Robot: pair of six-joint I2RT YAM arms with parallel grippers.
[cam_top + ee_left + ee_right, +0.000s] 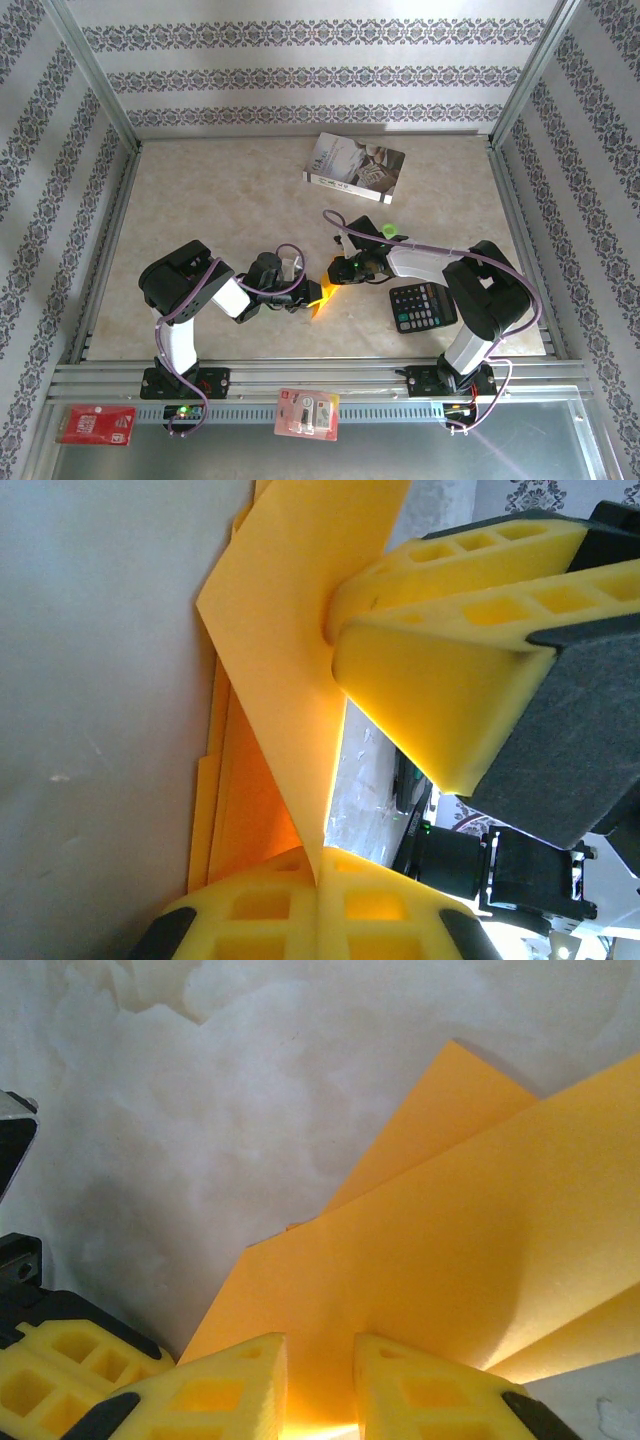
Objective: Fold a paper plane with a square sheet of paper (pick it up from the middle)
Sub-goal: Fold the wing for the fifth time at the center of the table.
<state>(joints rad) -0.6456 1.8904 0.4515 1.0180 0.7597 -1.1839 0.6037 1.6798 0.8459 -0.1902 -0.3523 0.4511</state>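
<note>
Mid-counter [200, 200], between the arms, the left pincer pinches the partly folded square sheet of paper [322, 297]: left pincer [300, 296] clamps one layer, right pincer [335, 272] is part open at the paper, likely steadying a crease.

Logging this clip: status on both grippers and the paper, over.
Left gripper shut on folded orange paper sheet. Right gripper part open at same sheet, mid-table. Black calculator nearby, not obstructing.
</note>
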